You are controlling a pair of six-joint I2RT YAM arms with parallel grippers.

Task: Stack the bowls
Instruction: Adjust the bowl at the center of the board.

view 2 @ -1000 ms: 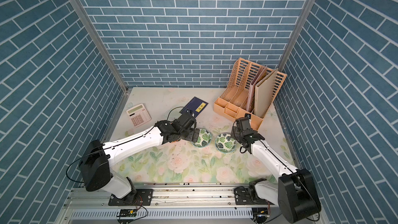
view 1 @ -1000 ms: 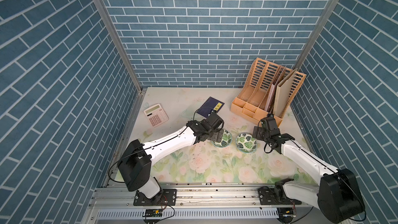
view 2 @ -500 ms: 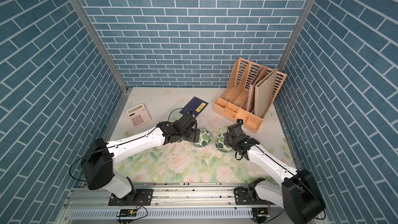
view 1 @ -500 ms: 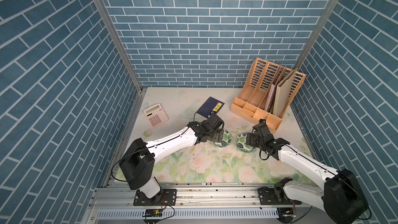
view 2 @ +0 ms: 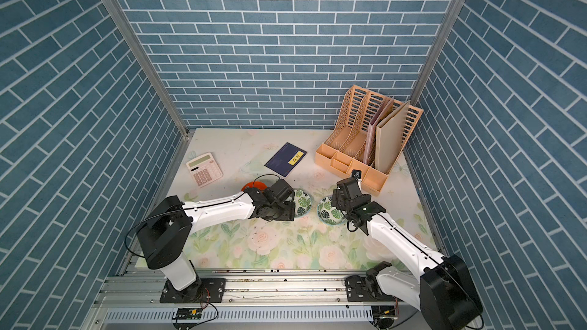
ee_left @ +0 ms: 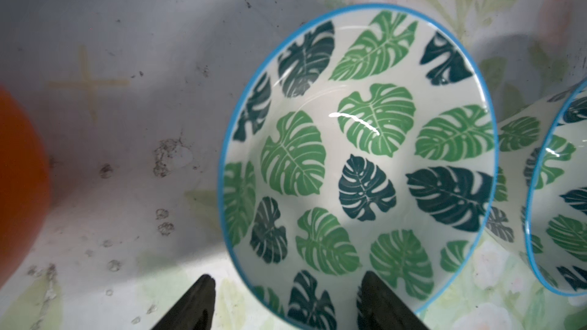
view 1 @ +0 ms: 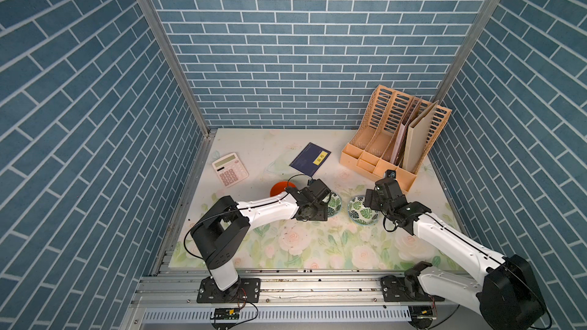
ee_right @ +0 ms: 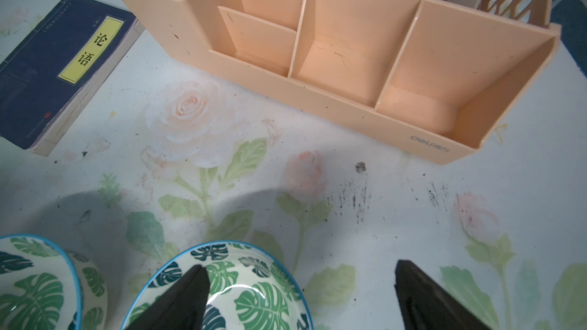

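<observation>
Both arms have closed in on the leaf bowls over the past second. The right gripper (ee_right: 300,265), earlier off to the right of the right leaf bowl (view 1: 360,215), now hangs astride its right rim. Its jaws are spread wide, one finger inside the bowl and one over the mat (ee_right: 349,211). The left gripper (ee_left: 286,276) has narrowed but is not clamped, and it straddles the left rim of the left leaf bowl (ee_left: 359,160). The two bowls sit mid-mat, side by side with a sliver of mat between them. An orange bowl (view 1: 278,188) (hidden by the left arm before) now shows to their far left. Glazed and stiff, the bowls look slick and easy to chip, so a pinch across the rim seems the hold.
</observation>
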